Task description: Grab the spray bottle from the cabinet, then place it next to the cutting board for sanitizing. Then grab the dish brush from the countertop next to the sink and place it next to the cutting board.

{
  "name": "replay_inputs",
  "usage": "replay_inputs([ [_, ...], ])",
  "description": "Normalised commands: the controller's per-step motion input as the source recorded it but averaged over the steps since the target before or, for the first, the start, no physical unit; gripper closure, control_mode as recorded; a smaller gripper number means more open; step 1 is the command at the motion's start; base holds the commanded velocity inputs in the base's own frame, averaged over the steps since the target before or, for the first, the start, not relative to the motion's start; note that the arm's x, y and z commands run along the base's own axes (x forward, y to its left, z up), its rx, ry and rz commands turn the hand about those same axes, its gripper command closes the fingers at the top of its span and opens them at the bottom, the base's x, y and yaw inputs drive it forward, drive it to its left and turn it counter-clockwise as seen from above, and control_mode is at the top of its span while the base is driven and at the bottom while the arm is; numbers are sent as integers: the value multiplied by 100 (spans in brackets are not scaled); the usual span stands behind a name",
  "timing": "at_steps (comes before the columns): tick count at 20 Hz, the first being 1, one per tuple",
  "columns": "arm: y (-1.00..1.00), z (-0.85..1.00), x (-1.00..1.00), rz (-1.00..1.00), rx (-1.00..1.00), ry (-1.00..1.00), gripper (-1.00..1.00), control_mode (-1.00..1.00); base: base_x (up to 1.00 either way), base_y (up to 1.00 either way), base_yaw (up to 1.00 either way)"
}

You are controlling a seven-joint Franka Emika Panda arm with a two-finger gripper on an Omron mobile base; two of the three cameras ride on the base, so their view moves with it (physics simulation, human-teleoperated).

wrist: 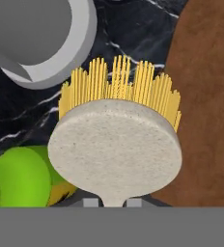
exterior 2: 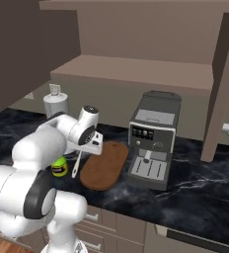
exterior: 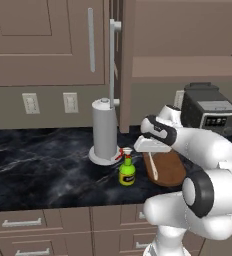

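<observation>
My gripper [exterior: 151, 149] is shut on the dish brush [wrist: 115, 144], whose cream round head and yellow bristles face the countertop [exterior: 48, 165]. The thin handle [exterior: 153, 169] hangs over the left edge of the oval brown cutting board [exterior: 170, 167]. The lime-green spray bottle [exterior: 127, 170] stands upright on the black counter just left of the board and beside the brush. In the right base view the gripper [exterior 2: 88, 145] holds the brush [exterior 2: 76, 165] between the bottle [exterior 2: 60, 168] and the board [exterior 2: 105, 165]. The cabinet [exterior: 188, 67] stands open, its shelf bare.
A grey paper towel holder [exterior: 104, 132] stands just behind the bottle. A coffee machine [exterior 2: 153, 141] sits right of the board. The open cabinet door's bar handle [exterior: 112, 60] juts out above the towel holder. Drawers [exterior: 23, 222] run below the counter's front edge.
</observation>
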Motion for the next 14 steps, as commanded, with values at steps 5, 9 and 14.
replay_inputs([
  [5, 0, -10, 40, 0, 8, 4, 100, -100, 0, 0, 0],
  [9, 0, -14, 39, 0, 7, 6, 100, -100, 0, 0, 0],
  [14, 0, -30, 34, 0, 3, 3, 100, -100, 0, 0, 0],
])
